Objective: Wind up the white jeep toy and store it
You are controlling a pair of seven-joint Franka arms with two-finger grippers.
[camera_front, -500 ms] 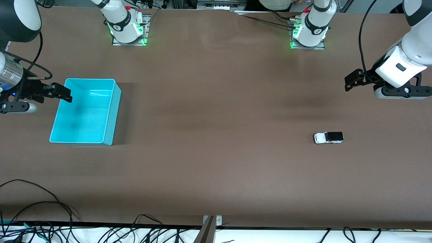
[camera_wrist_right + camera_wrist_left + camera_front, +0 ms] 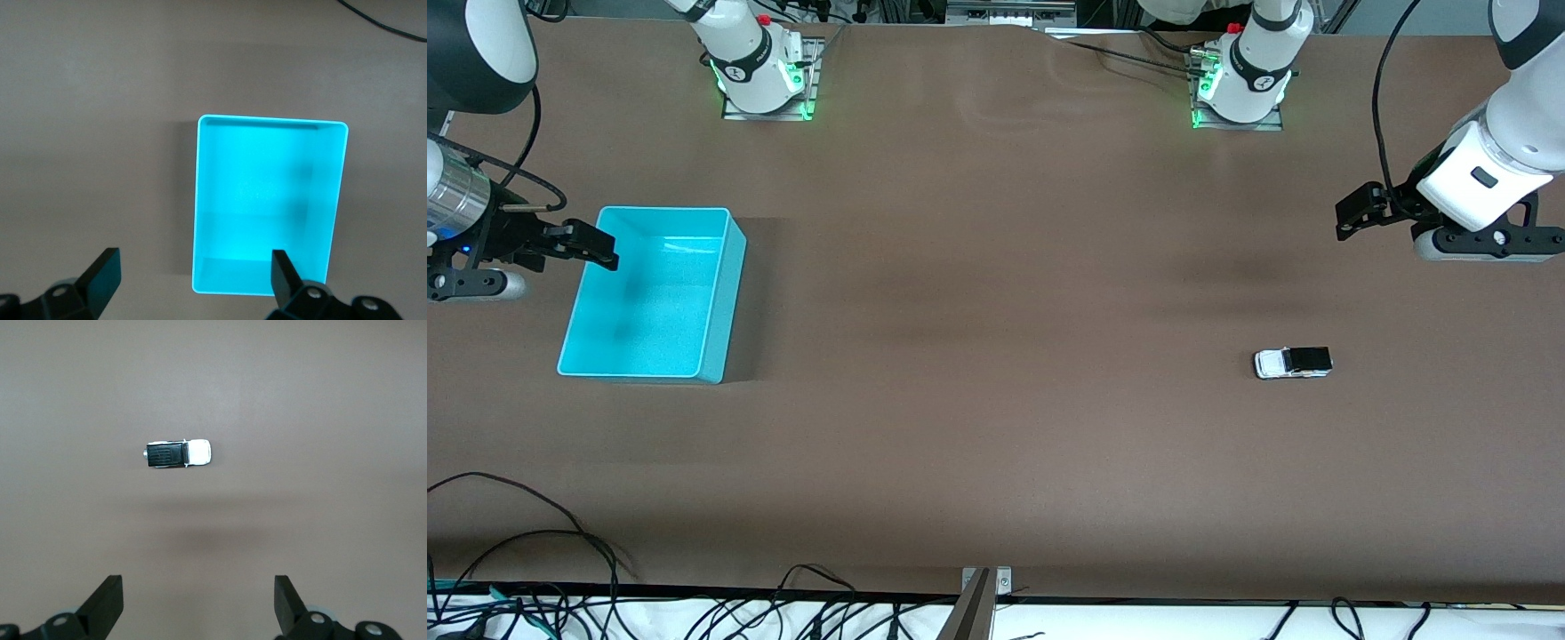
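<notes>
Starting: nothing done, judging from how things lie; both arms up in the air, jeep untouched.
Jeep: white jeep toy (image 2: 1293, 363) sits on its wheels on the bare brown table (image 2: 996, 400), toward the left arm's end, black rear section pointing to that end; also seen from above in the left wrist view (image 2: 178, 453).
Bin: turquoise bin (image 2: 654, 293) open and empty, toward the right arm's end of the table, well apart from the jeep; right wrist view shows only bare floor inside (image 2: 267, 200).
Left pincer: left pincer (image 2: 1352, 218) up over the table at the left arm's end, wide open, holding nothing; both fingers (image 2: 107, 603) spread with table between them, jeep not between them.
Right pincer: right pincer (image 2: 591, 247) over the bin's rim on the right arm's end, wide open, empty; fingers (image 2: 283, 273) spread above the bin.
Done: 0 steps, as far as can be seen; jeep not picked up, not in bin; whether it is wound cannot be told.
Left: grasp jeep, wind it (likely a pull-back or roll on the table, my guess), carry it to the bin, drop it in.
Next call: left arm is closer to the jeep, so it probably goes down over it; toy is tiny, so the grasp needs careful centring.
Risk: jeep may roll off when nudged.
</notes>
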